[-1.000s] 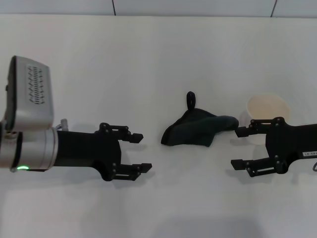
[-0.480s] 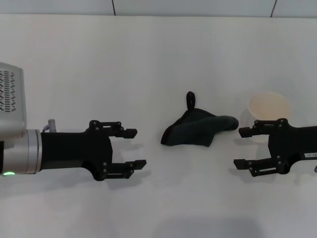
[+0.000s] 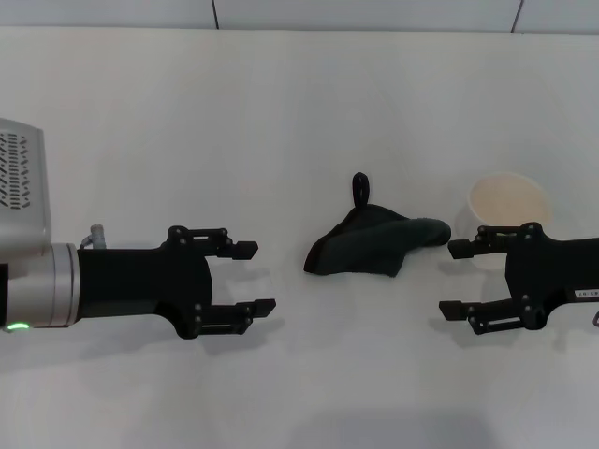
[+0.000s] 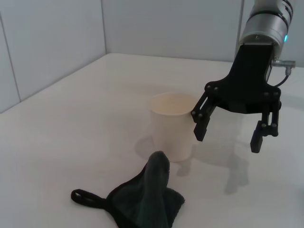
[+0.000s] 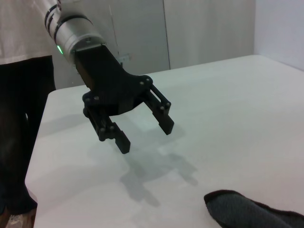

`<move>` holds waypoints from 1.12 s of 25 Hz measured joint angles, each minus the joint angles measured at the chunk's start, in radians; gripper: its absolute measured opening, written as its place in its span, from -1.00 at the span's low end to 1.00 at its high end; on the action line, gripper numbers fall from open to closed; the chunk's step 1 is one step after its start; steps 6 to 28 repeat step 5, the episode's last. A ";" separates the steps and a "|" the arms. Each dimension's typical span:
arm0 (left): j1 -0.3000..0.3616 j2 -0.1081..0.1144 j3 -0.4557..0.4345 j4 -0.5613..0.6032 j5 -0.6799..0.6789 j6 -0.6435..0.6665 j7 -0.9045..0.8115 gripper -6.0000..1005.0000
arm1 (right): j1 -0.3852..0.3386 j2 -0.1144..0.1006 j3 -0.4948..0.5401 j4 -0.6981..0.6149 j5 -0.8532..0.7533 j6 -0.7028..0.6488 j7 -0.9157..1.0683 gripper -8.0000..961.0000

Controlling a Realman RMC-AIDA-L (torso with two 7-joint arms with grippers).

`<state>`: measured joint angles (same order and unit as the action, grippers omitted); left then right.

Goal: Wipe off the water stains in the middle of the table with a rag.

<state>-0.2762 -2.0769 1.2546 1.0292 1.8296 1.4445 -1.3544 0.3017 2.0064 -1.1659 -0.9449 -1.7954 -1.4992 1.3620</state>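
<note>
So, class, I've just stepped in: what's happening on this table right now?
Neither arm is holding anything at the moment. The dark rag lies crumpled in the middle of the white table, loop tab pointing away from the robot. The left gripper hovers open to its left, the right gripper open to its right, both facing the rag without touching it. A white paper cup stands just behind the right gripper. No stain is visible.
</note>
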 joint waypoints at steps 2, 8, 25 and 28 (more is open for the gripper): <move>0.000 0.000 0.000 0.000 -0.001 -0.001 -0.004 0.40 | -0.002 0.000 0.000 0.000 0.002 -0.005 -0.007 0.66; 0.000 0.000 0.000 0.000 -0.001 -0.001 -0.007 0.40 | -0.009 0.000 0.015 -0.001 0.003 -0.015 -0.020 0.66; 0.000 0.000 0.000 0.000 -0.001 -0.001 -0.007 0.40 | -0.009 0.000 0.015 -0.001 0.003 -0.015 -0.020 0.66; 0.000 0.000 0.000 0.000 -0.001 -0.001 -0.007 0.40 | -0.009 0.000 0.015 -0.001 0.003 -0.015 -0.020 0.66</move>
